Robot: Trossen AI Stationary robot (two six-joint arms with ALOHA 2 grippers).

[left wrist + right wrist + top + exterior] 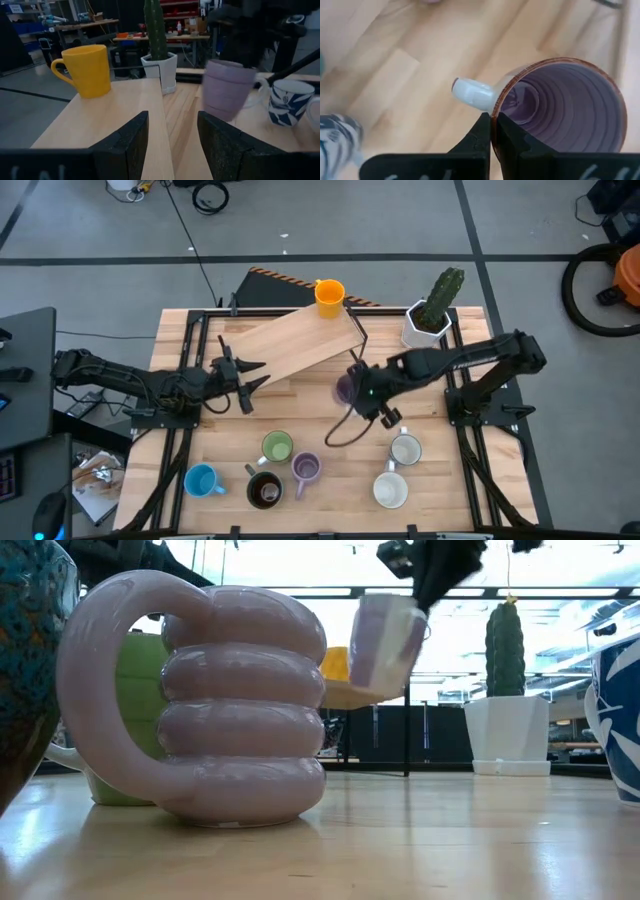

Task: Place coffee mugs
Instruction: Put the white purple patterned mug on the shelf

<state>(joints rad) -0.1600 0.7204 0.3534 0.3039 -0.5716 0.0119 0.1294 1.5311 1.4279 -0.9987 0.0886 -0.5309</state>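
Observation:
My right gripper [494, 130] is shut on a lilac mug [345, 390] with a brown rim and a pale handle, held in the air over the table's middle, just near of the raised wooden board [300, 340]. A yellow mug [330, 297] stands on the board's far end. Green [277, 446], lilac [305, 468], blue [203, 480], dark brown [264, 491] and two white mugs [405, 448] [390, 490] stand on the table's near part. My left gripper [172, 145] waits open at the board's left near edge, touching nothing. My right gripper pinches the lilac mug's rim [495, 107] right beside the handle [472, 94], one finger inside the cup and one outside. The fingers slant down from above. The mug [388, 640] hangs below them, slightly tilted, mouth up and clear of the table.
A white faceted pot with a cactus [432, 315] stands at the far right, beside the board's black frame. A black cable [340, 435] loops in the air from my right gripper. Bare wood lies between the board and the row of mugs.

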